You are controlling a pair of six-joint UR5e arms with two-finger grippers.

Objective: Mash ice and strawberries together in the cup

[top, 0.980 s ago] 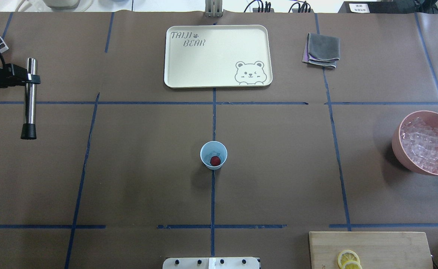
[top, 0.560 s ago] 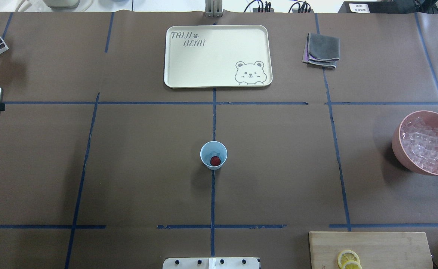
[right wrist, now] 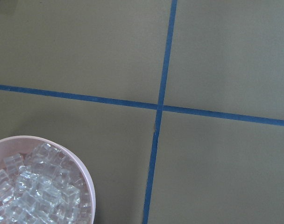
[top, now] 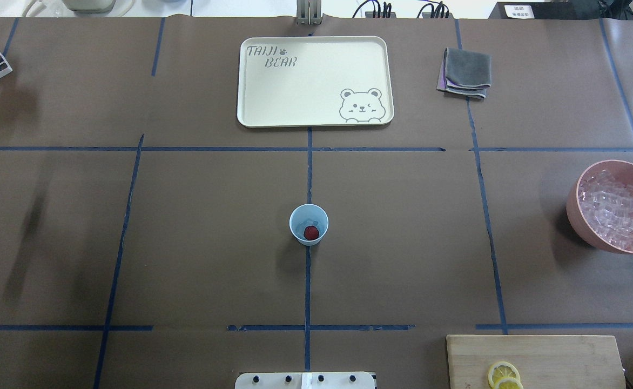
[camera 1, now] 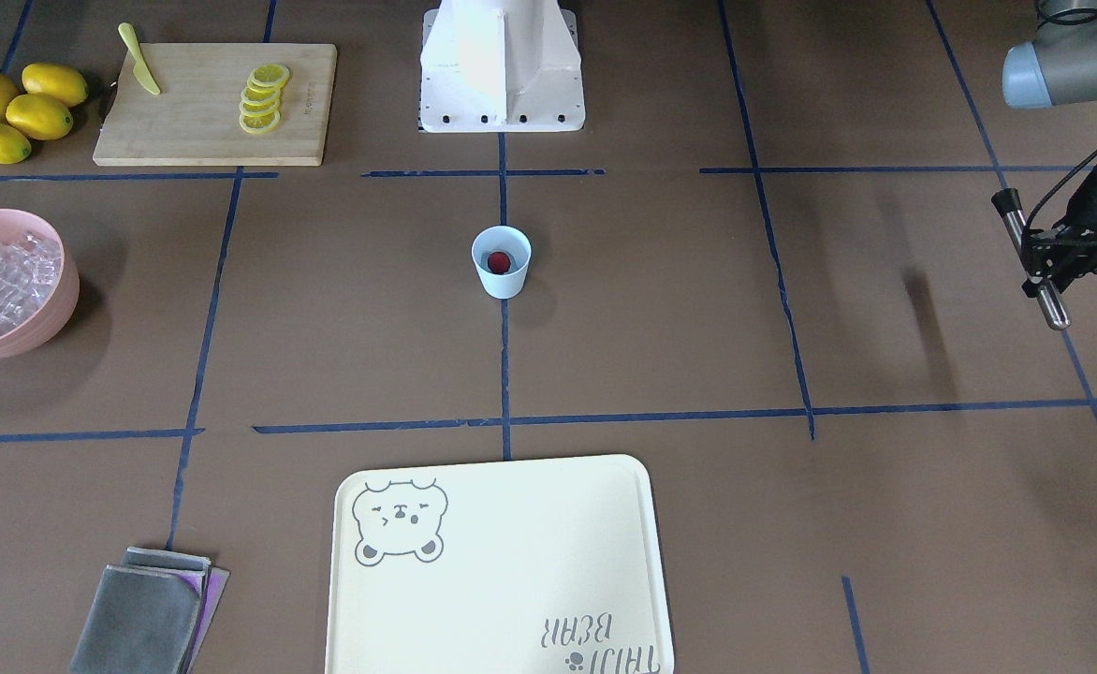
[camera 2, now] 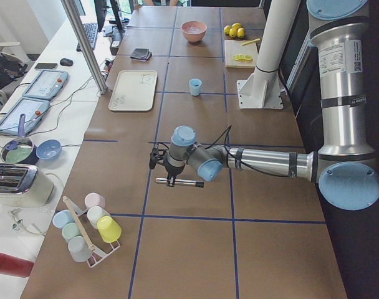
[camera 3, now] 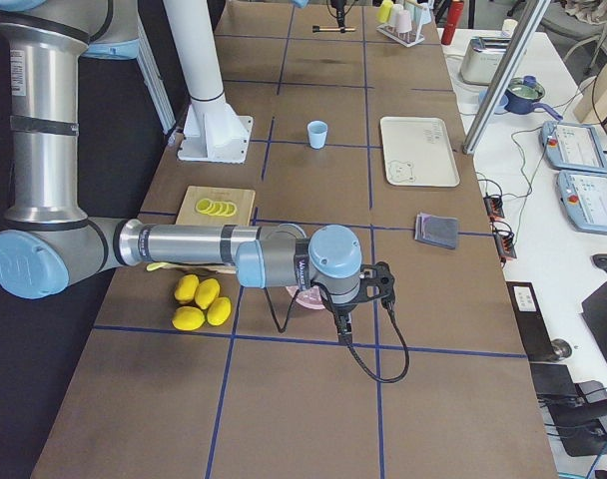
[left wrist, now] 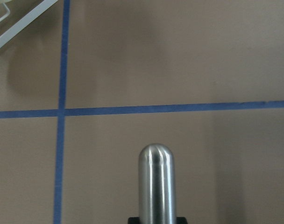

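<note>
While left gripper [camera 1: 1043, 264] grips muddler [camera 1: 1055, 311], cup [camera 1: 502, 273] holds strawberry [camera 1: 500, 260]

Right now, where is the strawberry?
In the overhead view, the strawberry sits inside the cup, which stands on the centre tape line between the tray and the robot's base.

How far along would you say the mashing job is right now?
Loaded: the strawberry and what looks like ice sit in the cup. In hand: the left gripper holds the muddler, far from the cup. Left: the mashing; the strawberry looks whole.
</note>
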